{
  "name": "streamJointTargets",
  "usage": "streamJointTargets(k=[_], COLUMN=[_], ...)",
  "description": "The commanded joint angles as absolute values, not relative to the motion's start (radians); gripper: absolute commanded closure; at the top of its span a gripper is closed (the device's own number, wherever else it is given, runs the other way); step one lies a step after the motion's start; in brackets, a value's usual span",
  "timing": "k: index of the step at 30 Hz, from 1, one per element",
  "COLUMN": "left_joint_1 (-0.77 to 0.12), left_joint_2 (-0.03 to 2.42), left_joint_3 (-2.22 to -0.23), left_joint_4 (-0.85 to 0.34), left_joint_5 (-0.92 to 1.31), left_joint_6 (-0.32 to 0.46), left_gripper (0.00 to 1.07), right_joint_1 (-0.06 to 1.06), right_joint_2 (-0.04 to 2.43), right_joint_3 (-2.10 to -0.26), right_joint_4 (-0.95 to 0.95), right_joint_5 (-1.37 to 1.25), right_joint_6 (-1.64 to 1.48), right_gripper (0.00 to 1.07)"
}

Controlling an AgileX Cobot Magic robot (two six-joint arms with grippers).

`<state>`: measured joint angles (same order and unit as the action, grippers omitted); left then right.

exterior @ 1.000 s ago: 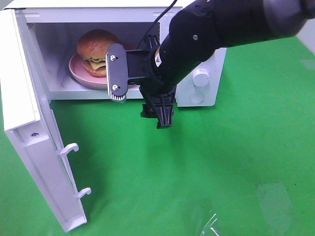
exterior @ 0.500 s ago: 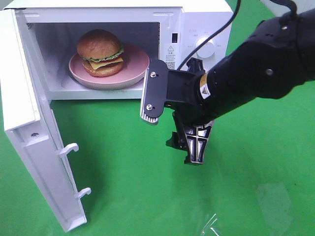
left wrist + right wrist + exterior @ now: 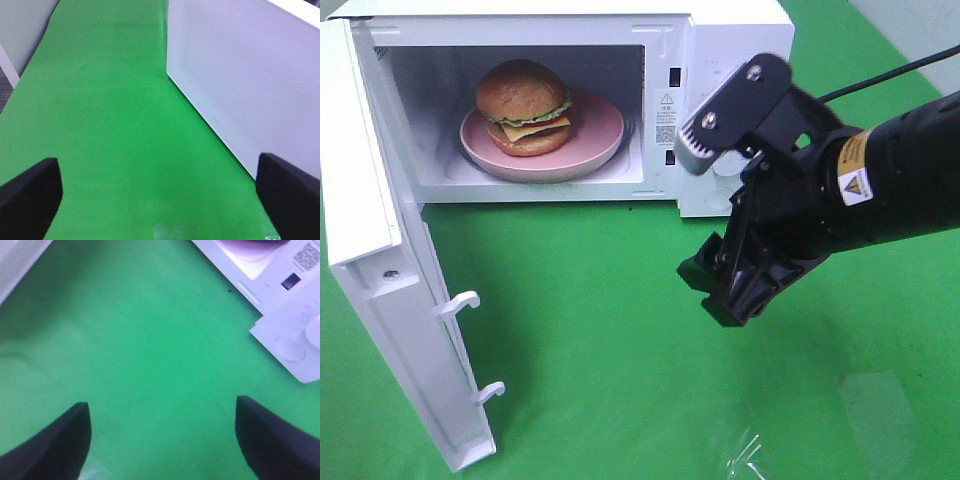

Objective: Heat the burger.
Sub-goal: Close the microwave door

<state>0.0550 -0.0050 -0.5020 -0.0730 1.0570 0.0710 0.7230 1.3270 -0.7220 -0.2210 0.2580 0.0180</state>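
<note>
Since the earlier frames the right gripper (image 3: 162,445) has drawn back from the oven mouth, and it now hangs in front of the control panel.

**Fingers.** Both black fingers (image 3: 55,445) are spread wide with only green cloth (image 3: 580,380) between them, so nothing is held. The left gripper (image 3: 160,200) is equally wide and empty. It is low over the cloth beside a white dotted panel (image 3: 240,75), which I take to be the outer face of the door.

**Task object.** The burger (image 3: 523,107) sits upright on the pink plate (image 3: 600,135), fully inside the microwave (image 3: 730,40) and toward the left of its cavity.

**Step in hand (my judgement).** Loading looks finished, so closing the door (image 3: 380,270) comes next, followed by setting the heat.
- I would push with the left gripper, flat against the outer face and near the free edge.
- I would swing it steadily, so that the two latch hooks (image 3: 460,300) enter their slots squarely and the oven does not slide on the cloth.

**Surroundings.**
- Nothing lies on the cloth in the door's sweep.
- The right gripper stands just right of the opening and hides part of the dial. I would hold it clear until the door latches.
- A scrap of clear film (image 3: 750,460) lies near the front edge, well away from the work.
</note>
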Motion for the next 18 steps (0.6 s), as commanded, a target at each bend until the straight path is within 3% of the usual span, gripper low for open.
streamJointTargets(k=[1,12,18], left_joint_1=[0.048,0.048,0.048], left_joint_2=[-0.027,-0.027,-0.027], left_joint_3=[-0.499,-0.499,-0.499], left_joint_4=[-0.073,-0.073,-0.073], left_joint_5=[1.043,1.043,1.043], left_joint_6=[0.066,0.066,0.066], left_gripper=[0.09,0.09,0.09], right_joint_1=[0.725,0.725,0.725], right_joint_2=[1.269,1.017,0.914], right_joint_3=[-0.718,-0.718,-0.718], right_joint_4=[-0.219,-0.185,-0.186], right_joint_5=[0.318,0.746,0.831], right_joint_6=[0.135,0.2,0.203], right_gripper=[0.31,0.31,0.31])
